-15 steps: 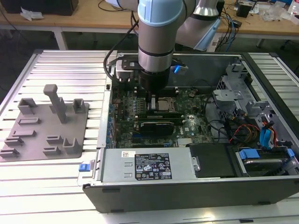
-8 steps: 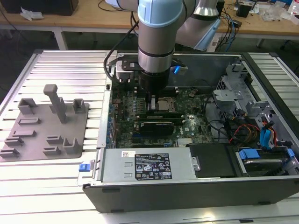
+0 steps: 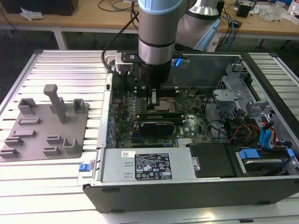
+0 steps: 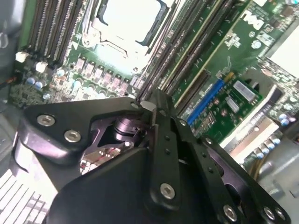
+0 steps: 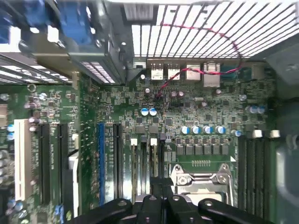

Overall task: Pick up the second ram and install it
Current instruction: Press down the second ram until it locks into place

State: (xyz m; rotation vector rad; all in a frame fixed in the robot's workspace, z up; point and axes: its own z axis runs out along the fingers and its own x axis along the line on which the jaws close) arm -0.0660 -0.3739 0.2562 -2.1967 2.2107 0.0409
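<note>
Your claw (image 3: 152, 99) hangs straight down from the arm in the upper middle of the exterior view. In the second wrist view its fingers (image 4: 156, 140) are pressed together, the tips meeting at the long black memory slots (image 4: 187, 60) beside the processor socket (image 4: 126, 18). That posture suits pushing or steadying something thin from above, and I judge you are at the seating step. The second ram is hard to pick out: I cannot tell whether a green stick sits between the fingertips. In the first wrist view, two slots with white latches (image 5: 134, 141) run just beside the socket (image 5: 201, 179) and carry paler strips that may be sticks standing edge-on. The claw (image 5: 161, 189) lines up with the one nearer the socket, so that is my best guess for where it is. Further out you have one open computer case (image 3: 187, 186) lying on its side so the board faces up. One grey fixture plate (image 3: 46, 121) sits at centre left of the exterior view, well apart from the case, with one tall post and several low blocks.
</note>
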